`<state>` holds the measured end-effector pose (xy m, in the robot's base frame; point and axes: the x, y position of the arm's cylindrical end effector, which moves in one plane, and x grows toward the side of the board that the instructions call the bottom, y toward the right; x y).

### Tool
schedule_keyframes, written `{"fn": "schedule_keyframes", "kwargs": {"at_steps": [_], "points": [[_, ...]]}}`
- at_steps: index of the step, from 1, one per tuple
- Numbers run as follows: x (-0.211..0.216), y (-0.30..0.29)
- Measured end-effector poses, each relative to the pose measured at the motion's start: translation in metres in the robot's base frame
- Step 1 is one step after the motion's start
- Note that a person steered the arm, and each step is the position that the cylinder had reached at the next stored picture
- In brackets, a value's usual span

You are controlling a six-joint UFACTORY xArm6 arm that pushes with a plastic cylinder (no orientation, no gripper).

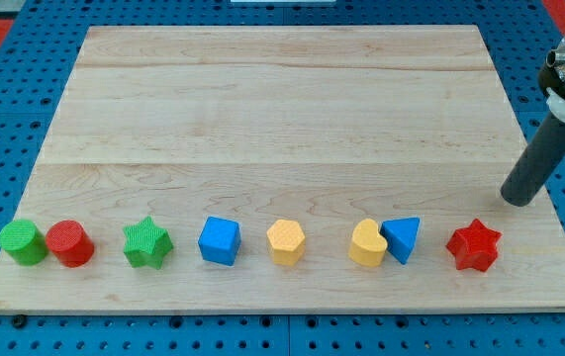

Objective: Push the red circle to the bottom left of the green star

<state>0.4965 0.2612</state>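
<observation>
my tip [519, 198] is moving at the board's right edge; it is a plain rod, with nothing to open or close, and is touching no block. just below and to its left, the red star [474, 246] is sitting apart from it. going on toward the view's left along the bottom row, the blue triangle [402, 238] is touching the yellow heart [367, 243], then the yellow hexagon [286, 241], the blue cube [219, 240] and the green star [147, 243] are standing apart. the red circle [70, 243] is sitting just left of the green star, touching the green circle [23, 242] near the wooden board's [282, 109] left edge.
</observation>
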Motion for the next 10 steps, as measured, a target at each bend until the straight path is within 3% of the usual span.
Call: {"fn": "schedule_keyframes", "kwargs": {"at_steps": [1, 2, 3, 5, 6, 7, 9, 10], "points": [[0.03, 0.068], [0.096, 0.018], [0.122, -0.061], [0.122, -0.208], [0.121, -0.247], [0.093, -0.263], [0.121, -0.313], [0.116, -0.435]]}}
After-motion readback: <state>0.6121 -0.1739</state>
